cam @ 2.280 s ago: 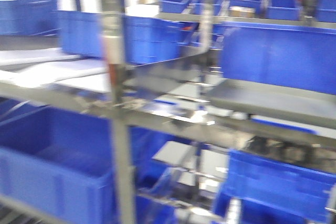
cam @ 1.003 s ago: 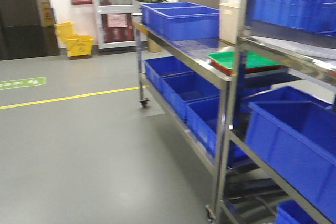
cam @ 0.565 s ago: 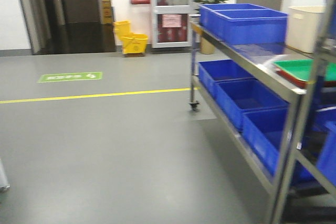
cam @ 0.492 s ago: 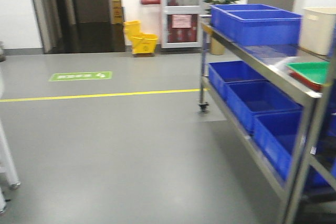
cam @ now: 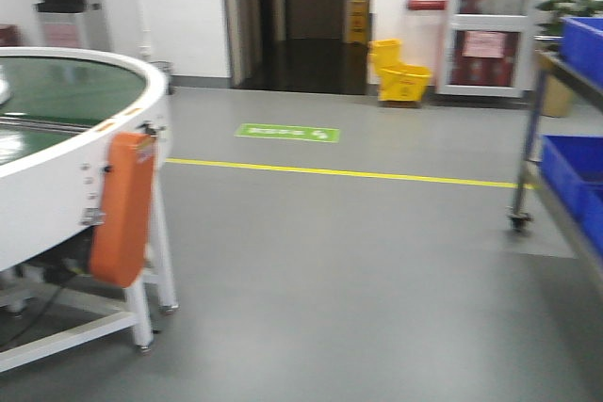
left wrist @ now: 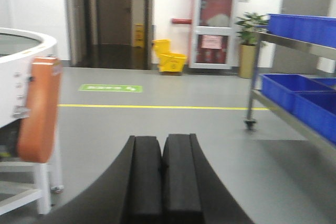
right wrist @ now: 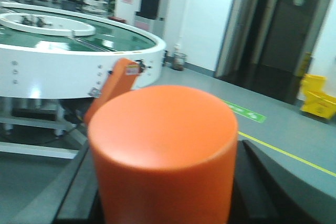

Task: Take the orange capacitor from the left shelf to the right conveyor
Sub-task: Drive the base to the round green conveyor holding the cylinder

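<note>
One orange capacitor (right wrist: 163, 150), flat top toward the right wrist camera, clamped between the dark fingers (right wrist: 273, 187) of the right end effector (right wrist: 163, 203). It is off the left shelf (cam: 526, 138) and not yet on the right conveyor (right wrist: 79, 64). Left end effector (left wrist: 163, 177): pads pressed together, nothing held. Front view: right conveyor at left, with an orange guard (cam: 122, 204) on its white rim. Left shelf with blue bins (cam: 570, 171) at right edge. Grey floor (cam: 358, 261) between.

Conveyor (cam: 66, 162) at left, shelf (cam: 528, 148) at right — mop bucket (cam: 403, 80) behind, between them.
</note>
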